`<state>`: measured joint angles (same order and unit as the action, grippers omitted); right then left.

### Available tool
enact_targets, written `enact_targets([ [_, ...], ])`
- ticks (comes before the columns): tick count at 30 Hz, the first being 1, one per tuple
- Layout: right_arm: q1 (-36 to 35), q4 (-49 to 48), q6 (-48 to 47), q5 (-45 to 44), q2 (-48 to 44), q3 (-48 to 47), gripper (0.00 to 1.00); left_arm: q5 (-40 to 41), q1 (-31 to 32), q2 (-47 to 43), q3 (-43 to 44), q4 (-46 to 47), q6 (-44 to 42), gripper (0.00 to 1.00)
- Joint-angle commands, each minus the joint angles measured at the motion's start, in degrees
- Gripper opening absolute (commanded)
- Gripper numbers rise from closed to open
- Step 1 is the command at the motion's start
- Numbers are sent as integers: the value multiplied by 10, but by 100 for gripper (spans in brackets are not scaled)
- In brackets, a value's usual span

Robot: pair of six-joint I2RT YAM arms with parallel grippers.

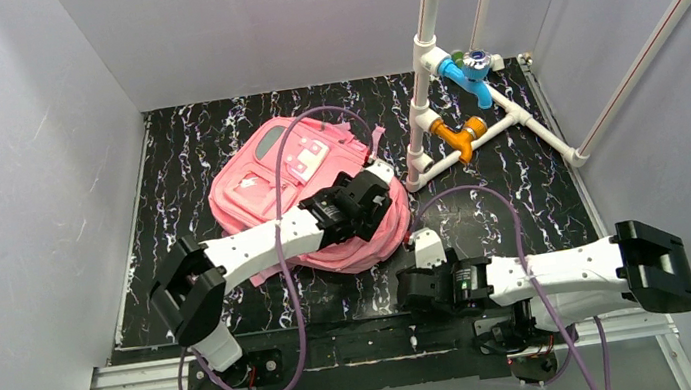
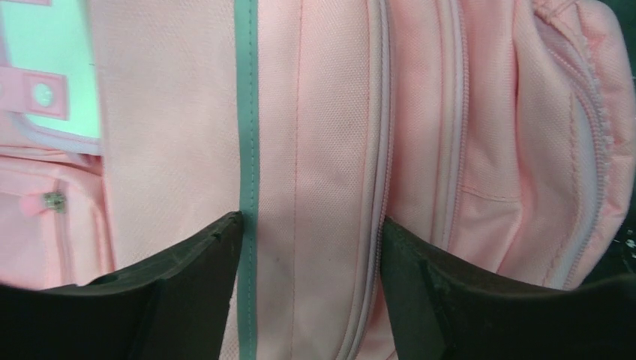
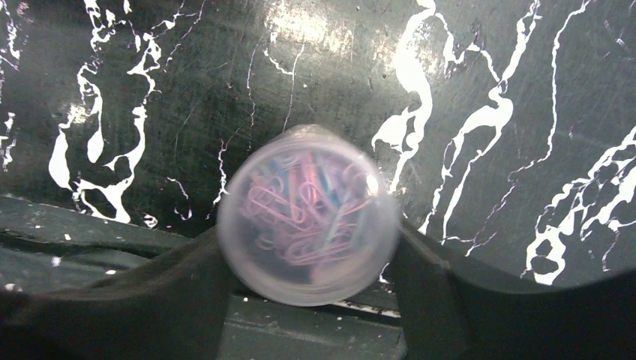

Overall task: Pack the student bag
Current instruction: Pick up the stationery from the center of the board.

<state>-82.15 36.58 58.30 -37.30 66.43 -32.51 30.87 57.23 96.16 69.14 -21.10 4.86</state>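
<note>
Paperclips (image 3: 296,214) inside clear tub (image 3: 251,262) being clamped by right tool (image 3: 307,240); left tool (image 2: 311,225) parted over student bag (image 2: 172,112).

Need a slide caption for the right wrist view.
Right gripper closing on a clear round tub of coloured paper clips, over the black marbled table.

Pink student bag (image 1: 249,182) on black table (image 1: 523,194), left hand (image 1: 379,190) over it
</note>
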Motion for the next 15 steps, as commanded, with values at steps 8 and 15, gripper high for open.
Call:
enact_targets([
  [8,-20,-5,21,-63,-64,15,44,142,11,-84,6,-22,-24,40],
  [15,-20,-16,-70,-54,-153,7,35,49,6,-169,-23,-27,18,21],
])
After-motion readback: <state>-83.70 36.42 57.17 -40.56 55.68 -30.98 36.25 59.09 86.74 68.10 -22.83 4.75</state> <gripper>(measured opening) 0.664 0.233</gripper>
